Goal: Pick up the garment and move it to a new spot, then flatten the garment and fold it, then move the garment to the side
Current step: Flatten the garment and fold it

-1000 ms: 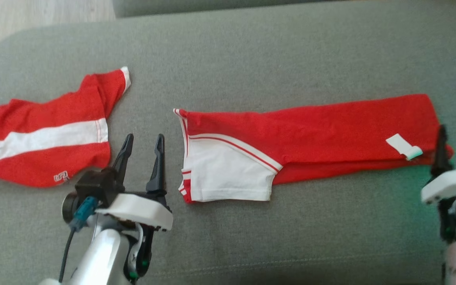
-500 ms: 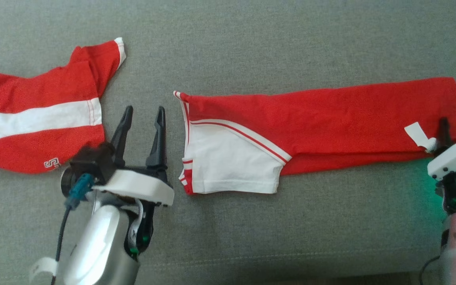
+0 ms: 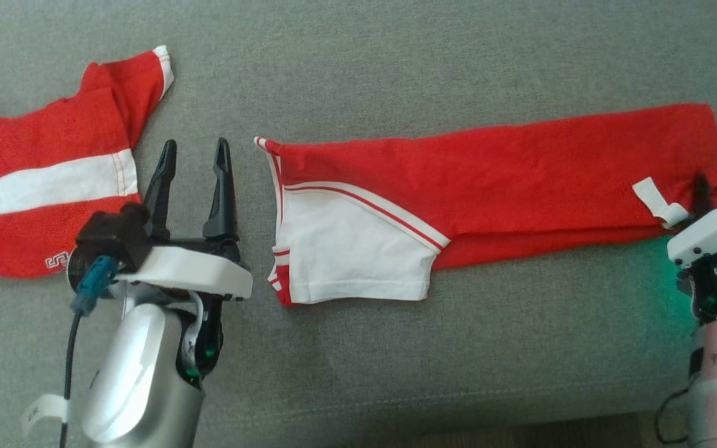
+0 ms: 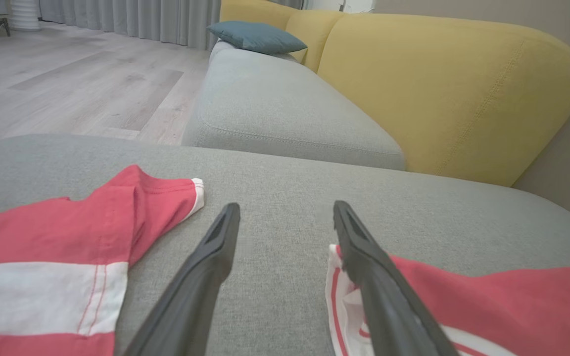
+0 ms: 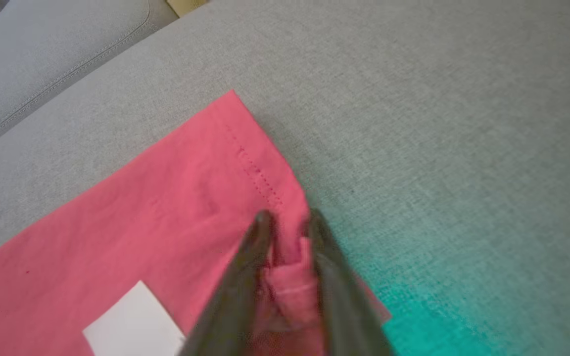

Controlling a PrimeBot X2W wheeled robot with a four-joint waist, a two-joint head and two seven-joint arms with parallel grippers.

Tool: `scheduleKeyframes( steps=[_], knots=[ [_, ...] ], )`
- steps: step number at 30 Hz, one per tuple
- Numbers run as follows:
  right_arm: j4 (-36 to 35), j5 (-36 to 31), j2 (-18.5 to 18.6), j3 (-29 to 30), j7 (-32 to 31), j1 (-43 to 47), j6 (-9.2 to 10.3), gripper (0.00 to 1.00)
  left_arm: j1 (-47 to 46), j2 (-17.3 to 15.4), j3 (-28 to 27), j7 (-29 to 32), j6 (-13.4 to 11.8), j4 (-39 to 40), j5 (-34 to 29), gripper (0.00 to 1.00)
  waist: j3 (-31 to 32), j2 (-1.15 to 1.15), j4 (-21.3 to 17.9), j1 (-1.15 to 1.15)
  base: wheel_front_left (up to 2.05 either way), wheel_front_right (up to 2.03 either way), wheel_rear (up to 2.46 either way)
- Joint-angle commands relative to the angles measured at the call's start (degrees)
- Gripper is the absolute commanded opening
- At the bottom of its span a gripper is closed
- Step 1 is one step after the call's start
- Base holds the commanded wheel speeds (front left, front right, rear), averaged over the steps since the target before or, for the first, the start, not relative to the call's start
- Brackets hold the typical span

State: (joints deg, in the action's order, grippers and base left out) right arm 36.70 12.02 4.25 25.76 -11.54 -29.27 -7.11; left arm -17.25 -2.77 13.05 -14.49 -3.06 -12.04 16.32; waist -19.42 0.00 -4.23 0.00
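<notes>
Right gripper (image 5: 289,220) pinches the red garment (image 3: 489,168) at its hem corner, fabric bunched between its fingers. Left gripper (image 3: 195,149) is spread wide and empty, with the garment just to its right and a striped shirt (image 3: 35,180) to its left.

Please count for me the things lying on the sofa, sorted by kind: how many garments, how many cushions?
Garments: 2 (long folded garment, striped garment)
Cushions: 1 (blue cushion)
Total: 3
</notes>
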Motion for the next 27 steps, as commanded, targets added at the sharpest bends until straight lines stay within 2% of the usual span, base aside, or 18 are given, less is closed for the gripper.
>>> scheduleKeyframes(
  steps=[1,4,7,11,14,17,22,27],
  knots=[
    [-1.90,-0.23,0.41,-1.11,0.63,-0.43,-0.37,0.00,-2.00,-0.42,-2.21,-0.51,0.27,1.73,-0.69,1.00,0.63,0.00,-0.20,0.00,0.00,0.00,0.00],
    [-2.11,-1.95,1.76,0.95,1.70,0.25,-0.37,0.00,-1.84,-0.39,-2.45,-0.51,0.56,1.30,-0.68,1.00,1.87,0.00,-0.37,0.00,0.00,0.00,0.00],
    [-1.83,-7.46,3.94,4.08,3.29,1.29,-0.37,0.00,-1.39,-0.33,-2.76,-0.51,0.64,0.83,-0.20,1.00,3.10,0.00,-0.32,0.00,0.00,0.00,0.00],
    [-2.46,-14.84,4.73,10.73,5.43,0.73,-0.37,0.00,-0.66,-0.26,-3.14,-0.51,0.47,0.81,0.35,1.00,4.70,0.00,-0.16,0.00,0.00,0.00,0.00],
    [-2.90,-18.88,3.36,13.53,6.14,-0.42,-0.37,0.00,0.05,-0.21,-3.30,-0.51,0.39,0.79,0.78,1.00,5.97,0.00,-0.03,0.00,0.00,0.00,0.00],
    [-3.31,-20.26,1.65,12.85,5.97,-1.12,-0.37,0.00,0.93,-0.17,-3.51,-0.51,0.26,0.69,1.30,1.00,7.51,0.00,0.05,0.00,0.00,0.00,0.00],
    [-4.54,-18.76,0.02,9.64,5.32,-1.64,-0.37,0.00,2.13,-0.14,-3.61,-0.51,0.23,0.53,2.15,1.00,10.13,0.00,0.26,0.00,0.00,0.00,0.00],
    [-8.36,-12.44,-1.22,1.39,2.58,-0.81,-0.37,0.00,4.09,-0.12,-3.22,-0.51,-0.15,0.25,3.65,1.00,14.12,0.00,0.49,0.00,0.00,0.00,0.00]
  ],
)
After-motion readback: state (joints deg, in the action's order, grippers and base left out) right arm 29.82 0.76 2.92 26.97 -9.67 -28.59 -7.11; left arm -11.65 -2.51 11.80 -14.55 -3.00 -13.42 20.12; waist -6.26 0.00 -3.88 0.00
